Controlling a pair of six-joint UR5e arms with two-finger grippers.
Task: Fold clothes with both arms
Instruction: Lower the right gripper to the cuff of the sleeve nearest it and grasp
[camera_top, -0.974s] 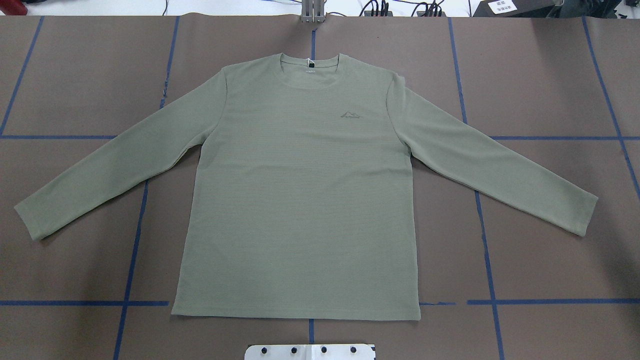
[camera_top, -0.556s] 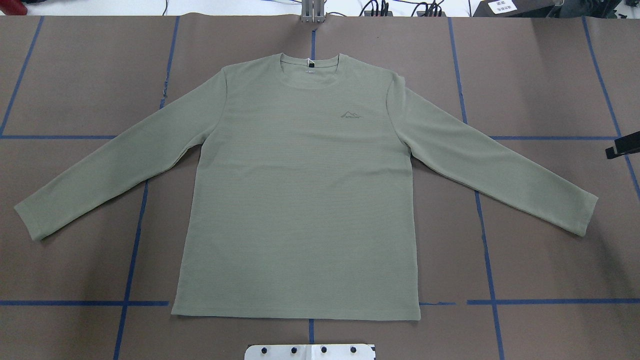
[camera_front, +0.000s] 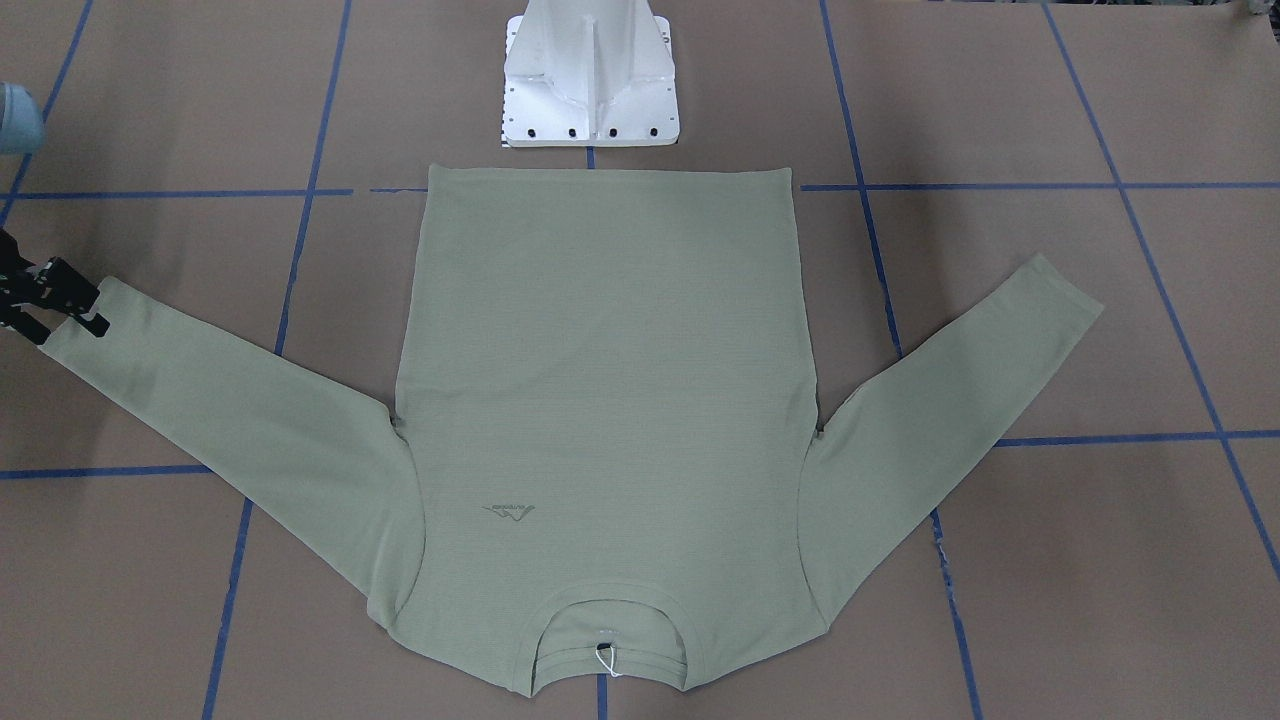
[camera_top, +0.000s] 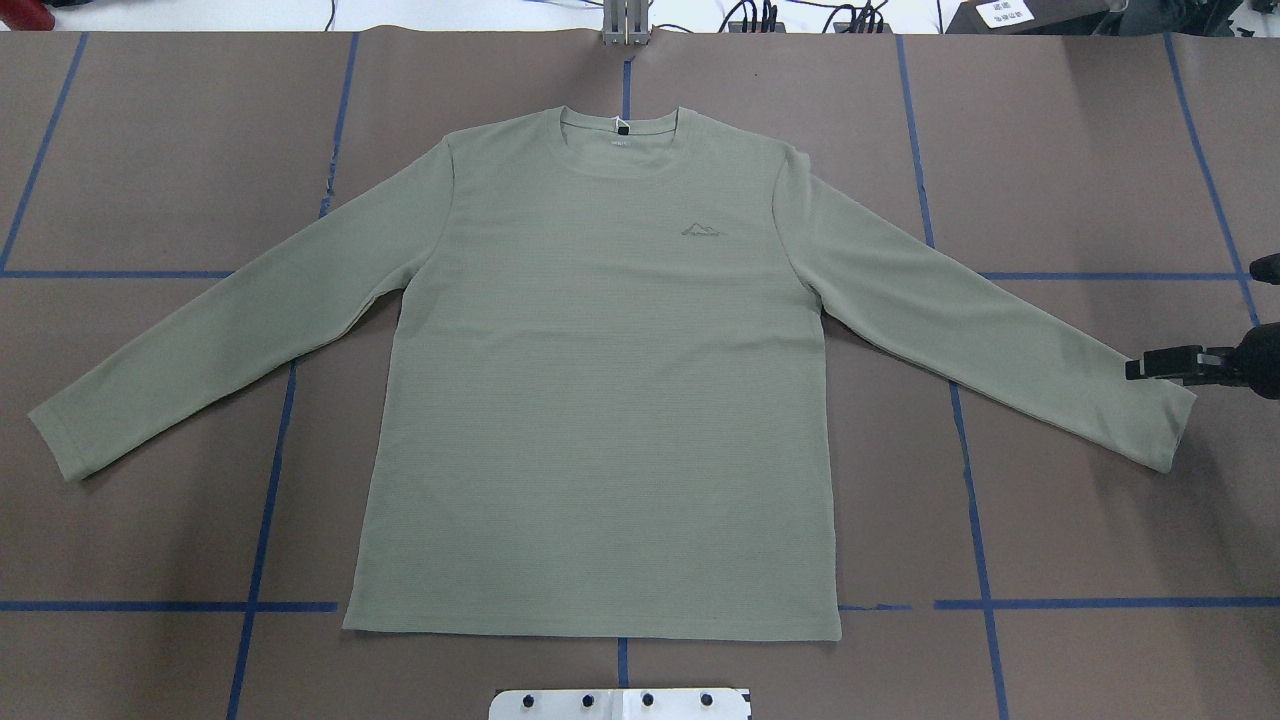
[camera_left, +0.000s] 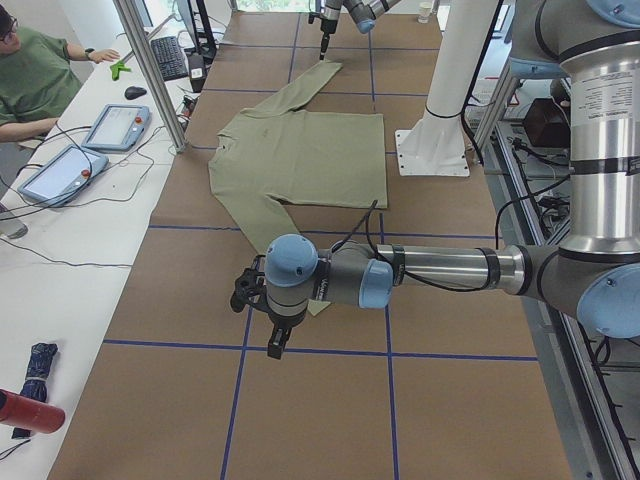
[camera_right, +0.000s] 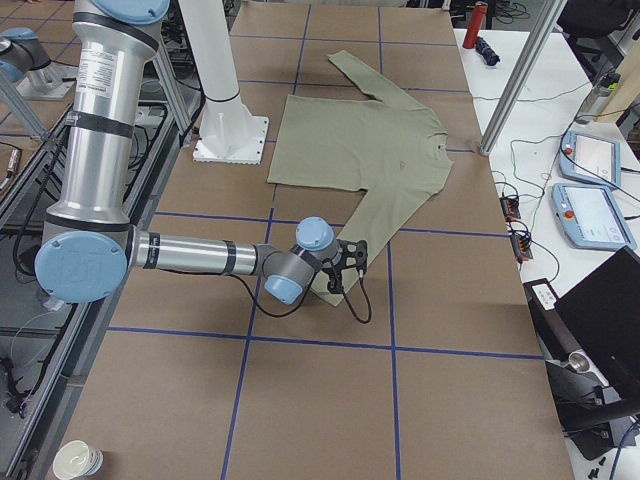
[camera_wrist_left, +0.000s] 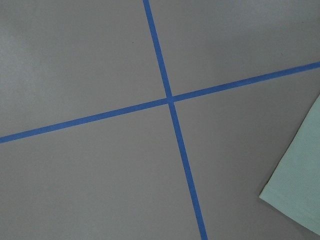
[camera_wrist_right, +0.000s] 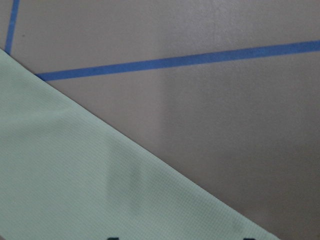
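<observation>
One green shirt (camera_top: 600, 400) lies flat on the tabletop (camera_top: 150, 150). One cuff (camera_top: 1165, 430) sits just beside the spread right fingers (camera_top: 1160, 364). I cannot tell whether the left fingers (camera_left: 278, 342) are spread.

L gripper (camera_left: 273, 350) jaws unreadable; R gripper (camera_top: 1142, 367) body cut off at edge.

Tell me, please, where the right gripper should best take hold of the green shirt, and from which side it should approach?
Probably the cuff of the sleeve on the robot's right, approached from the outer right side of the table. The shirt lies flat with that sleeve stretched outward, so the cuff is the nearest free edge, and the right gripper sits right beside it.
</observation>
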